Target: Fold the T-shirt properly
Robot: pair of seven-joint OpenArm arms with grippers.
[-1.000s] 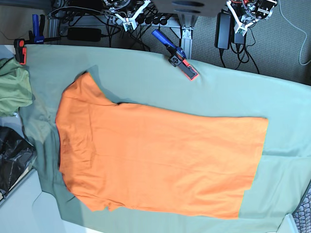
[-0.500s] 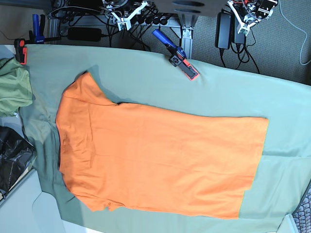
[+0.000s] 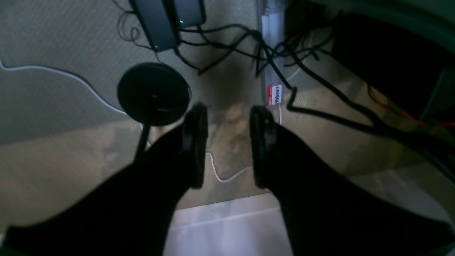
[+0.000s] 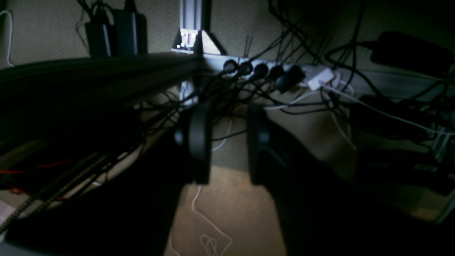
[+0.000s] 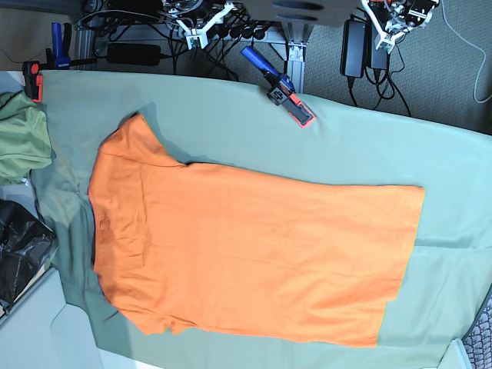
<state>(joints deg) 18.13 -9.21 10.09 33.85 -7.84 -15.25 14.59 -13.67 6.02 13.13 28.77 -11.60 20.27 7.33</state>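
The orange T-shirt (image 5: 246,250) lies flat on the sage-green cloth (image 5: 361,154), collar end to the left and hem to the right, with one sleeve pointing to the upper left. Both grippers are far from it, beyond the table's back edge. My left gripper (image 3: 227,142) is open and empty over the floor and cables; it shows at the top right of the base view (image 5: 396,19). My right gripper (image 4: 227,142) is open and empty above a power strip and cables; it shows at the top of the base view (image 5: 201,23). Neither wrist view shows the shirt.
A blue and red clamp (image 5: 278,88) grips the cloth at the table's back edge, another red clamp (image 5: 32,81) at the back left. An olive-green garment (image 5: 19,138) lies at the left edge, a black bag (image 5: 19,250) below it. Cables and power bricks (image 5: 355,38) lie behind the table.
Both grippers have hardly moved. The T-shirt has not moved.
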